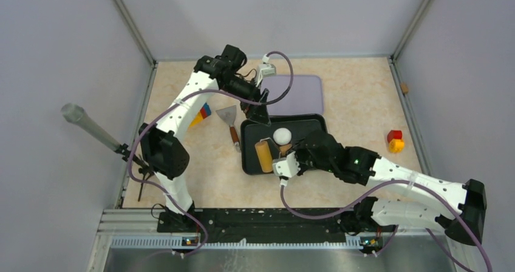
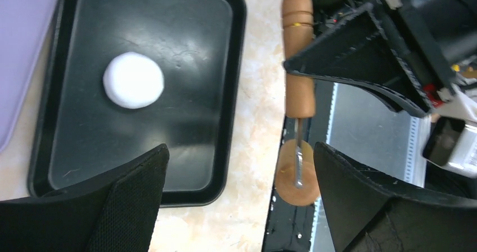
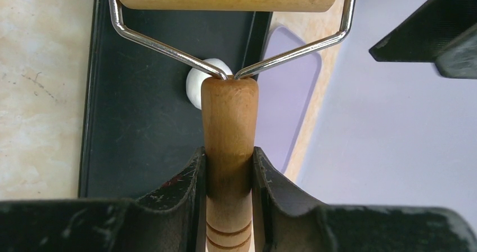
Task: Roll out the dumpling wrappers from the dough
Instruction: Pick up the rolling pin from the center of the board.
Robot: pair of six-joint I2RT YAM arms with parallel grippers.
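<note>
**Top external: roller gripped, rolling not yet begun**

1 dough [image 1: 282,136] ball is seen, unflattened, near the middle of the 1 black tray [image 1: 248,144]; no wrappers are seen. The 1 roller [image 1: 263,155] is clamped by its handle in the right fingers [image 3: 185,184], barrel near the ball. The left fingers [image 2: 129,207] are spread wide, nothing held, over the tray's far-left corner. Next, by judgement: barrel to be set on the ball & pushed across w/ even pressure. Also counted: 1 purple mat [image 1: 300,94], 1 scraper [image 1: 229,119].

1. Roller [image 1: 264,155], clamped in right gripper [image 3: 228,159], blocked tray's [image 1: 311,124] left half, just beside dough [image 1: 282,136].
2. Left gripper [image 2: 239,151], jaws wide, crowded tray's far-left corner.
3. Tray's right side and purple mat [image 1: 302,93] lay partly obstructed.
</note>
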